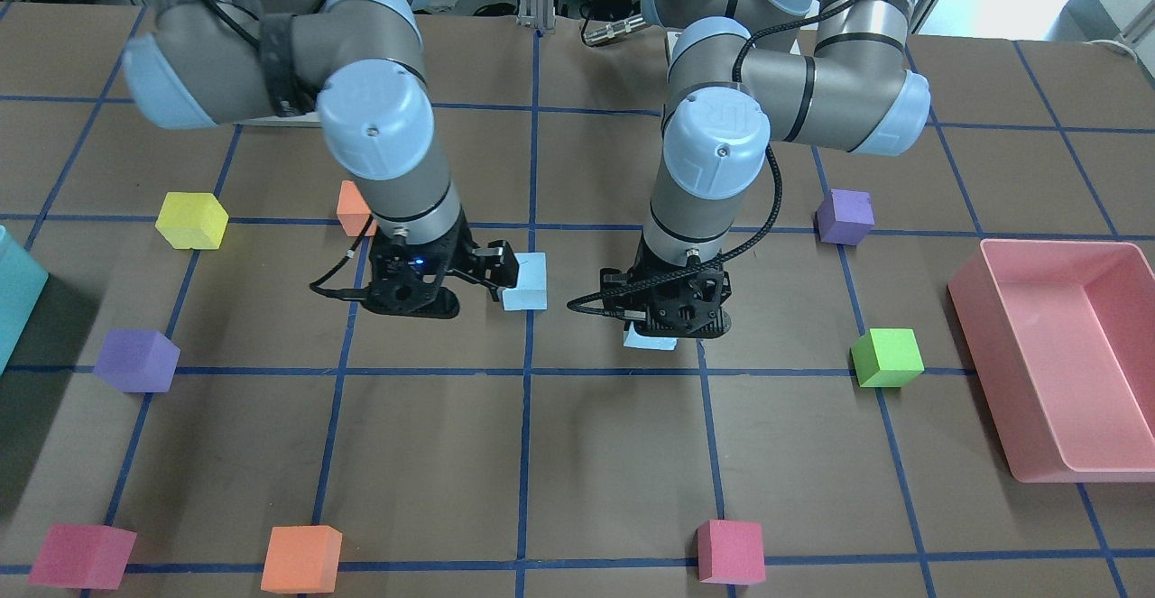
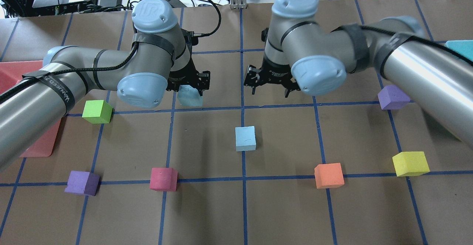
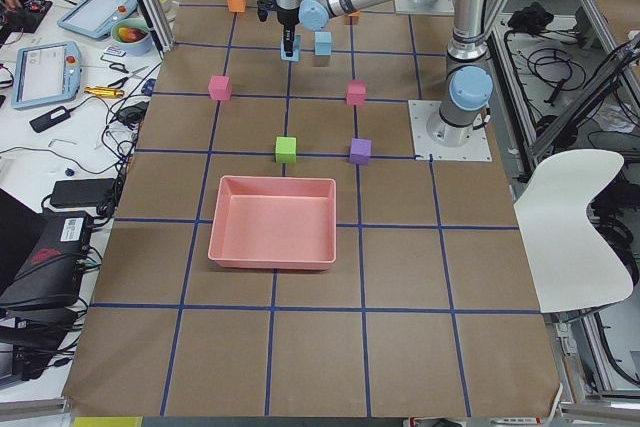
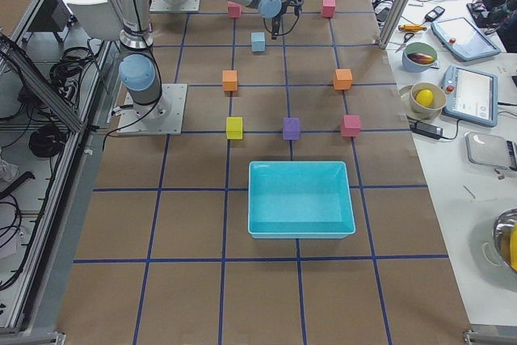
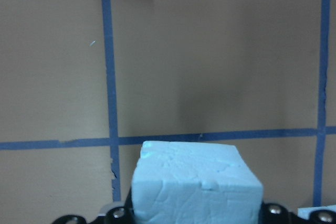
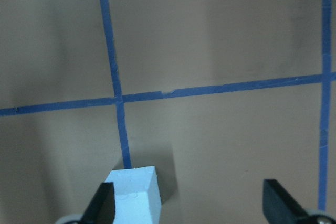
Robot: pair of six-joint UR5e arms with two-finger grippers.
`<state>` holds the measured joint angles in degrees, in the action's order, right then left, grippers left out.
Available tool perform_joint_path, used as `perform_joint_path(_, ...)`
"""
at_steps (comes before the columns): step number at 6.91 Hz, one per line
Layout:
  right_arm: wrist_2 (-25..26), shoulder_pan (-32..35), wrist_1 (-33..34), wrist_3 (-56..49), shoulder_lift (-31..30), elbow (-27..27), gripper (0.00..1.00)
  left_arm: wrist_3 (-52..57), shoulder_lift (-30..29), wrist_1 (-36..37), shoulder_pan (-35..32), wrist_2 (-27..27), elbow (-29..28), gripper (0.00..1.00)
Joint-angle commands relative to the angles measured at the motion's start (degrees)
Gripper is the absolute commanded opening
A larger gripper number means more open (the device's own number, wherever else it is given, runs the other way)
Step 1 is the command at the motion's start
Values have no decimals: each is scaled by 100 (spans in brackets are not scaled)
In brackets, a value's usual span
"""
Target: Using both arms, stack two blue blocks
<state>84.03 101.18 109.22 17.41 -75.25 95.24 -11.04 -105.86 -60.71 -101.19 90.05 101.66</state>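
- the left hand [image 2: 188,89] is clenched on the first blue block [image 2: 190,99]; in the left wrist view the cube sits right between its fingers, and i cannot tell whether it is clear of the worktop [image 2: 207,208].
- the second blue block [image 2: 245,138] lies on the worktop on a blue tape line, well apart from the first.
- the right hand [image 2: 269,88] is released, fingers spread wide and holding nothing; in its wrist view the second blue block shows between the two fingers, just beside one.
- counted: two blue blocks, two purple cubes [image 1: 135,359], two orange cubes [image 1: 302,559], three pink cubes [image 3: 219,87], one yellow cube [image 1: 191,219], one green cube [image 1: 888,356].
- one pink tray [image 1: 993,372] and one teal bin [image 4: 300,199] stand at opposite ends of the worktop.
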Motion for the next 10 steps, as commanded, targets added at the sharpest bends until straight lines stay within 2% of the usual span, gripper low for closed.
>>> perform_joint_path(1, 365, -650, -357, -790, -226, -234, 100, -1077, -145, 59, -513, -266, -23, 22)
perform_joint_path(2, 725, -713, -358, -853, -279, -268, 100, -1484, -207, 77, -742, -503, -41, 22)
perform_joint_path(4, 747, -714, -375, -836, -376, -242, 100, -1813, -304, 60, -1305, -488, 54, 21)
perform_joint_path(5, 755, -722, -932, -688, -367, -234, 100, -1814, -330, 86, -1342, -497, 125, 21)
perform_joint_path(6, 781, -783, -1129, -774, -402, -303, 100, -1814, -322, 68, -1394, -497, 134, 20)
perform_joint_path(7, 677, -784, -1061, -940, -698, -304, 100, -1840, -339, 77, -1395, -497, 152, 20)
perform_joint_path(10, 711, -872, -1235, -1100, -981, -278, 100, -2182, -374, 77, -1377, -506, 152, 20)
